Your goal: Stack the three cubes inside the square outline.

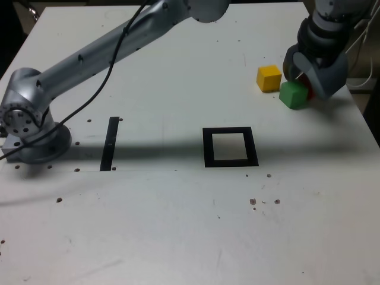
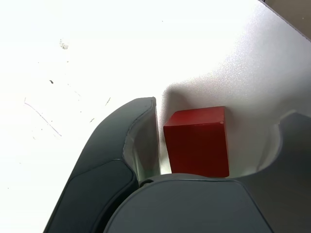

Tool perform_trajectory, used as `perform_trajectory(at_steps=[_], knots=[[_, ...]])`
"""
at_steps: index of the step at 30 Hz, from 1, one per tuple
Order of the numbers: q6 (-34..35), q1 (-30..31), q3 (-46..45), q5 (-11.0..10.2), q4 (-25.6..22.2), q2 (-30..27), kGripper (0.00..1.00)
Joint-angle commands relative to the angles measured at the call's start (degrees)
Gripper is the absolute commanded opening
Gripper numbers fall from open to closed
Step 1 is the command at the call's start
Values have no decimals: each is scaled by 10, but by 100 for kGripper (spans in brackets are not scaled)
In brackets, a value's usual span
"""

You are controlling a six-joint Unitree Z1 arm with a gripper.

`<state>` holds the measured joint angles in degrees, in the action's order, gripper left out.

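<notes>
Exterior view: a white tabletop (image 1: pixel 142 231) seen from above, with a silver robot arm (image 1: pixel 74 71) reaching across it from its base at nine o'clock. Take the thick black square outline with a white centre (image 1: pixel 230 163) as the middle of a clock whose twelve points to the far edge. No cube is inside it. A matte yellow cube (image 1: pixel 269 79) sits at one o'clock. A matte green cube (image 1: pixel 294 95) is between one and two. A matte red cube (image 1: pixel 310 89), mostly hidden under the dark gripper (image 1: pixel 306 82), is at about two, just past the green one.

Wrist view: the pincer stands wide, one finger on each side of the red cube, with white table showing between cube and fingers. Nothing is gripped.

The likely next move is closing on the red cube. It looks nearer one finger than the other, so an uneven squeeze could push or twist it before the grip is firm. The green cube is very close; a finger swinging in might nudge it, or knock it towards the yellow cube at its ten o'clock. A crooked grip would probably mean a tilted placement, and a poor base if red goes down first.
</notes>
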<state>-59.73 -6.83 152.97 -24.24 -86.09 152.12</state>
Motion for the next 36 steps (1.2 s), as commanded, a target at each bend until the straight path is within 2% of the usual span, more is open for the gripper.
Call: perform_trajectory(at_steps=[1,9,20,26,36], knots=[[2,-1,4,-1,-1,2,66],[19,-7,5,-5,-9,1,48],[26,-7,2,-6,-9,2,38],[32,-7,3,-5,-13,3,27],[45,-7,22,-5,-33,-13,25]])
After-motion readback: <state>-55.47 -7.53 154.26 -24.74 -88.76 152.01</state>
